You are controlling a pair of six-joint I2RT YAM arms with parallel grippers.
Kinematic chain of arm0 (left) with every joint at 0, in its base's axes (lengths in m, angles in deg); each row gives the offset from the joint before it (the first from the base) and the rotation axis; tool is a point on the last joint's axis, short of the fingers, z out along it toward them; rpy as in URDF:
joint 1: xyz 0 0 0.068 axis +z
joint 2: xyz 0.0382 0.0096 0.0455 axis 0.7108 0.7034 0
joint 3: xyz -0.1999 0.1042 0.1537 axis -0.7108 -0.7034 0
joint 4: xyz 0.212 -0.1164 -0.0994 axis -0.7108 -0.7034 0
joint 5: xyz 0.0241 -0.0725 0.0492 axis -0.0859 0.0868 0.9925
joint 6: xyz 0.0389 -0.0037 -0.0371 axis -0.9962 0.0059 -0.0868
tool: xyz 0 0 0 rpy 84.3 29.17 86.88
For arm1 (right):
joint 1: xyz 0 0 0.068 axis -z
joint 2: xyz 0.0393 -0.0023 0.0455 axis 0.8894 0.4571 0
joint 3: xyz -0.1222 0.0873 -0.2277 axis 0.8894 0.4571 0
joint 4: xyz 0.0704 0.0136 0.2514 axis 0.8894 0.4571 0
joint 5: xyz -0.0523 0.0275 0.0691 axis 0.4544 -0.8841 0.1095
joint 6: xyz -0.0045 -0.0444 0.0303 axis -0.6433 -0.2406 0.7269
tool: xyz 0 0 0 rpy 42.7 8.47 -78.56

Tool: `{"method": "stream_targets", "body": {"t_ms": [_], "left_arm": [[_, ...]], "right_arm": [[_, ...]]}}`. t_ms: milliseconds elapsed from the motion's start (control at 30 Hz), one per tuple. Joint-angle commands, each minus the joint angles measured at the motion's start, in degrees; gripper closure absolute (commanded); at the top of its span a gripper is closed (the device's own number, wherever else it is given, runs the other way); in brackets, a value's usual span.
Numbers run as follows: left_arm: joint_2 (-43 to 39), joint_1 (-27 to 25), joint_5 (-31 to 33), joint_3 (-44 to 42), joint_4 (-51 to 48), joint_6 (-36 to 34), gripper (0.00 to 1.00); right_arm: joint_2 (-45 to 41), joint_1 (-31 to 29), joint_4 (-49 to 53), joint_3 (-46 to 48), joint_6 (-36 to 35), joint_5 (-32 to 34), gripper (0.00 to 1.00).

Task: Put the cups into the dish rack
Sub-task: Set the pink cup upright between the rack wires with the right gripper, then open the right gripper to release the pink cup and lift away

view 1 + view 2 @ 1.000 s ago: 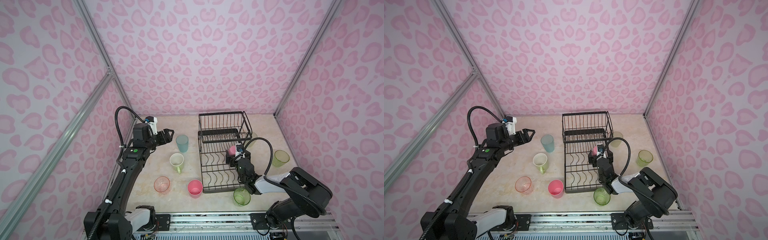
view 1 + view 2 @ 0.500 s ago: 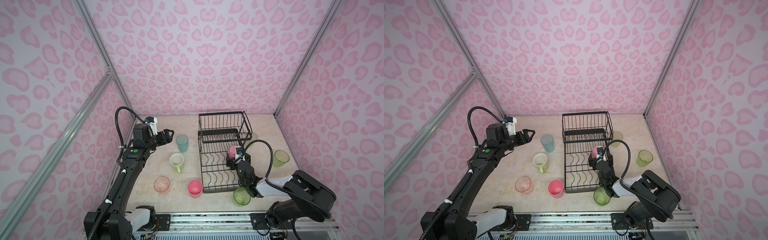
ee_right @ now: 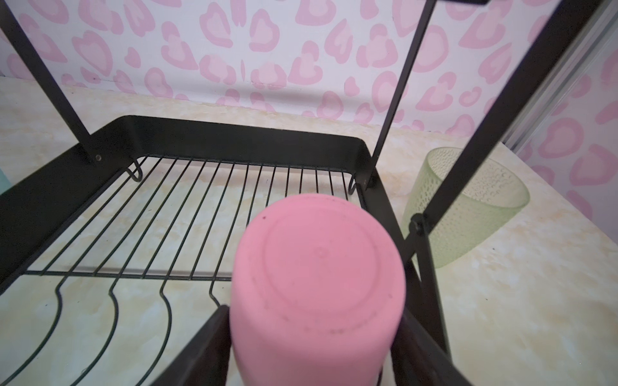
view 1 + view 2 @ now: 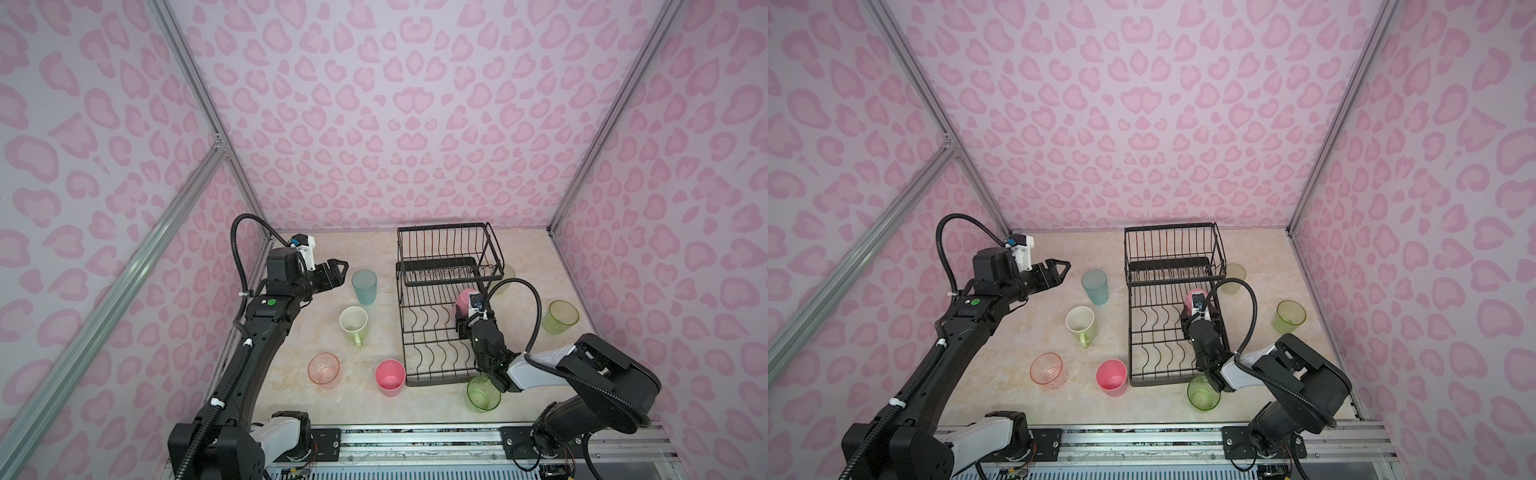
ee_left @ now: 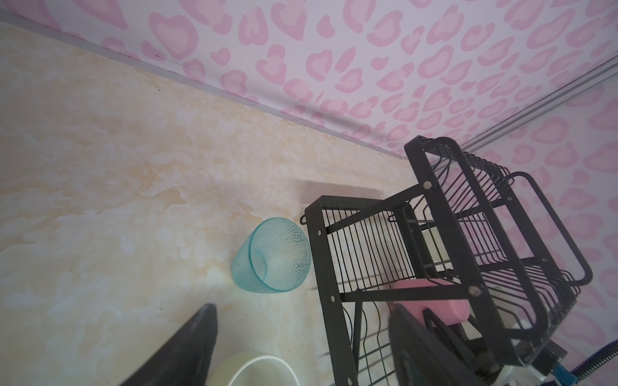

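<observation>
Marbled tabletop [image 4: 316, 257], pink-spotted walls: inverted pink tumbler [image 3: 317, 284] on the lower tray of the dish rack [image 4: 436, 380], straddled by right gripper [image 4: 464, 322].
Mouth down on the wires, base tipped back toward the right wrist, long axis leaning along that arm's line of reach; jaws partly spread, close against both flanks, grip or mere contact impossible to tell. Nearer arm by far: right. Left gripper [image 4: 341, 272] wide open, empty, frosted teal tumbler [image 4: 364, 286] upright just ahead of its fingertips.

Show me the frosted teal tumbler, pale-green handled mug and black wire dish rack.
Frosted teal tumbler [image 4: 365, 287]: top view, side wall.
Pale-green handled mug [image 4: 353, 322]: top view, inside.
Black wire dish rack [image 4: 440, 262]: top view, rear rim.
</observation>
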Motion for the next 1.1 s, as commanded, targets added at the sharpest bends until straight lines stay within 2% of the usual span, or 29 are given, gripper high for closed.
{"method": "stream_targets", "body": {"t_ms": [0, 533, 833, 1067], "left_arm": [[-0.4, 0.03, 0.25, -0.01, 0.8, -0.52, 0.18], [0.29, 0.02, 0.78, -0.01, 0.6, -0.43, 0.17], [0.13, 0.0, 1.16, 0.08, -0.06, -0.35, 0.16], [-0.6, -0.03, 3.63, 0.15, -2.3, 0.33, 0.14]], "right_arm": [[0.81, 0.5, -1.56, -0.35, -0.06, 1.35, 0.38], [3.35, 2.62, -1.84, -2.74, -0.6, -1.19, 0.37], [1.36, 2.44, -1.41, -1.24, -0.11, -2.08, 0.15], [-1.85, 0.74, -0.64, 1.37, 1.04, -0.98, 0.1]]}}
